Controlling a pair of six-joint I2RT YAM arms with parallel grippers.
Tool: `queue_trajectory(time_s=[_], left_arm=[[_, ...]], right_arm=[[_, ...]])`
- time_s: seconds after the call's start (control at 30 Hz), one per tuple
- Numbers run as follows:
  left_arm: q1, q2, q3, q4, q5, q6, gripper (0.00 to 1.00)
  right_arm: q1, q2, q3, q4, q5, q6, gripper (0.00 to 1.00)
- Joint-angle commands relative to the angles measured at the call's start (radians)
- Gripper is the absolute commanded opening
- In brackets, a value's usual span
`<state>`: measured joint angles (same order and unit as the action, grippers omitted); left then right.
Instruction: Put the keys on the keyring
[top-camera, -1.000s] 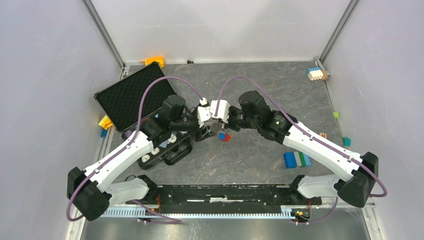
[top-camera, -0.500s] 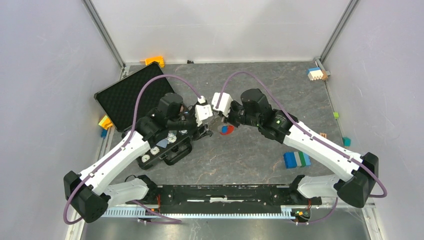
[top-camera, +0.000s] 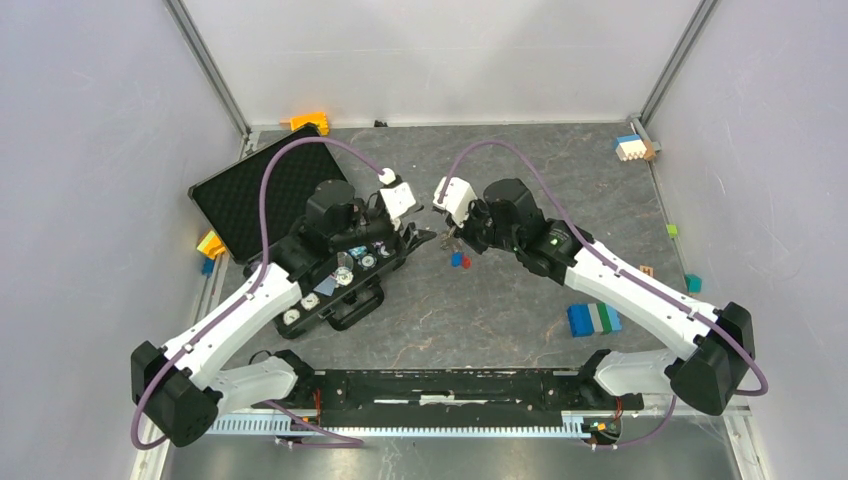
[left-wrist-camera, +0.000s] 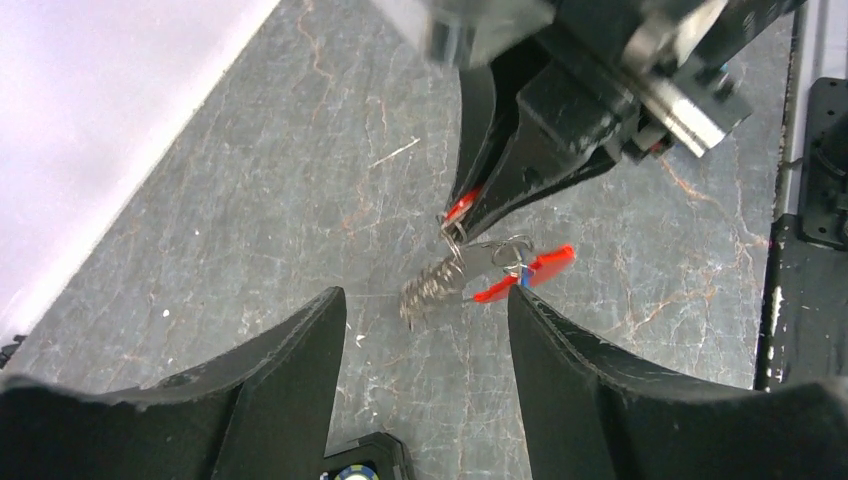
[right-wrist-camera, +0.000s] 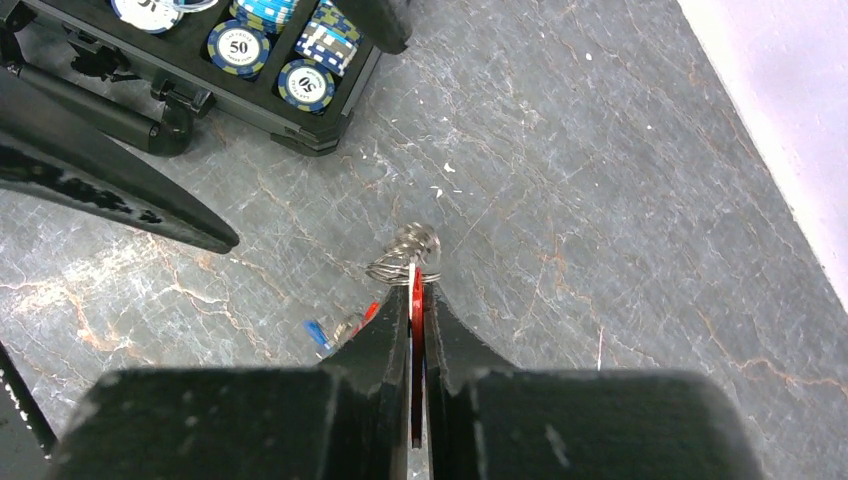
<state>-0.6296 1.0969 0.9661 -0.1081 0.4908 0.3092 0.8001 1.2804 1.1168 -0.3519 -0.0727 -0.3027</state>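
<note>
My right gripper (right-wrist-camera: 413, 285) is shut on the keyring's long red clip (right-wrist-camera: 412, 340), edge-on between its fingers. The silvery chain (right-wrist-camera: 404, 252) bunches just past the fingertips. In the left wrist view the keyring (left-wrist-camera: 436, 283) hangs from those fingers above the table, and the red-headed key (left-wrist-camera: 535, 270) with the blue one (left-wrist-camera: 520, 281) dangles at its small ring. From above, the keys (top-camera: 459, 260) show just below my right gripper (top-camera: 447, 236). My left gripper (left-wrist-camera: 425, 300) is open and holds nothing, a short way off to the left (top-camera: 422, 238).
A black case of poker chips (top-camera: 340, 280) lies under my left arm, its foam lid (top-camera: 262, 190) open behind. Blue-green blocks (top-camera: 593, 319) sit at the right front. Small blocks lie at the back corners (top-camera: 632, 147) and along the side edges.
My left gripper has risen and moved slightly toward the back. The right gripper has shifted slightly back with the keyring, and the keys now hang free beneath it.
</note>
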Motion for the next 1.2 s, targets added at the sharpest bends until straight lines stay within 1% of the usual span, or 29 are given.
queue_trajectory(time_s=[0.0,0.07,0.17,0.27,0.33,0.47,0.7,0.77,0.93,1.07,1.17], left_arm=[[0.025,0.016,-0.051,0.157,-0.025,-0.045,0.67],[0.047,0.024,-0.085,0.23,0.0,-0.088,0.67],[0.05,0.035,-0.148,0.348,0.066,-0.118,0.66],[0.05,0.071,-0.159,0.405,0.132,-0.145,0.63],[0.049,0.099,-0.155,0.422,0.177,-0.137,0.6],[0.05,0.131,-0.142,0.431,0.255,-0.078,0.58],[0.054,0.135,-0.103,0.325,0.288,0.018,0.55],[0.054,0.138,-0.104,0.326,0.292,0.023,0.53],[0.054,0.15,-0.107,0.356,0.291,0.028,0.44],[0.054,0.168,-0.132,0.41,0.289,0.016,0.43],[0.053,0.185,-0.15,0.468,0.304,-0.032,0.42]], right_arm=[[-0.018,-0.03,0.004,0.073,0.002,0.037,0.0],[-0.031,-0.038,-0.004,0.088,0.004,0.046,0.0],[-0.038,-0.038,-0.003,0.095,0.008,0.064,0.0],[-0.039,-0.035,-0.006,0.1,-0.007,0.08,0.0],[-0.042,-0.03,-0.008,0.101,-0.019,0.083,0.0],[-0.044,-0.032,-0.013,0.097,-0.039,0.075,0.0],[-0.056,-0.05,-0.037,0.099,-0.063,0.057,0.0],[-0.058,-0.052,-0.04,0.1,-0.079,0.057,0.0],[-0.061,-0.052,-0.041,0.1,-0.091,0.059,0.0],[-0.064,-0.061,-0.044,0.106,-0.099,0.062,0.0],[-0.068,-0.059,-0.046,0.106,-0.098,0.063,0.0]])
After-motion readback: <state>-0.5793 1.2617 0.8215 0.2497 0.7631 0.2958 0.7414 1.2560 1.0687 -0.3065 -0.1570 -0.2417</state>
